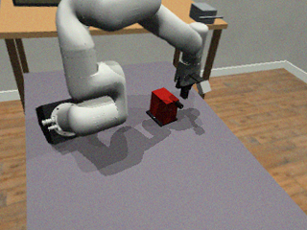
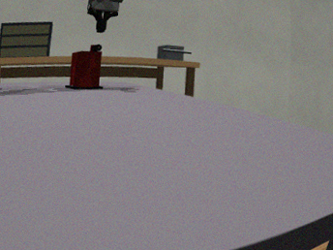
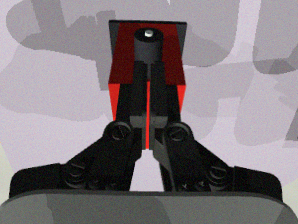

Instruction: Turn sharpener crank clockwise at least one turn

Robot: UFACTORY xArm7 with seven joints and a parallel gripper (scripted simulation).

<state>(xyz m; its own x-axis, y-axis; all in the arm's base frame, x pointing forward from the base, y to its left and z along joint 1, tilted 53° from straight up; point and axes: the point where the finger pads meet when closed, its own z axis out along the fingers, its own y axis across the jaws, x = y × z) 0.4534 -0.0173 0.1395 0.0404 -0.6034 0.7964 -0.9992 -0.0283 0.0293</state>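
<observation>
Red sharpener (image 1: 163, 105) sits mid-frame in top view, on grey table (image 1: 174, 193), w/ dark knob (image 1: 179, 104) at its upper right. Gripper (image 1: 185, 91) hangs just above knob, apart from it; ext. view shows gap between gripper (image 2: 100, 28) and knob (image 2: 96, 48). Fingers closed together, gripping nothing. Wrist view: knob (image 3: 148, 42) upper centre, past fingertips, over sharpener (image 3: 121, 70).
</observation>
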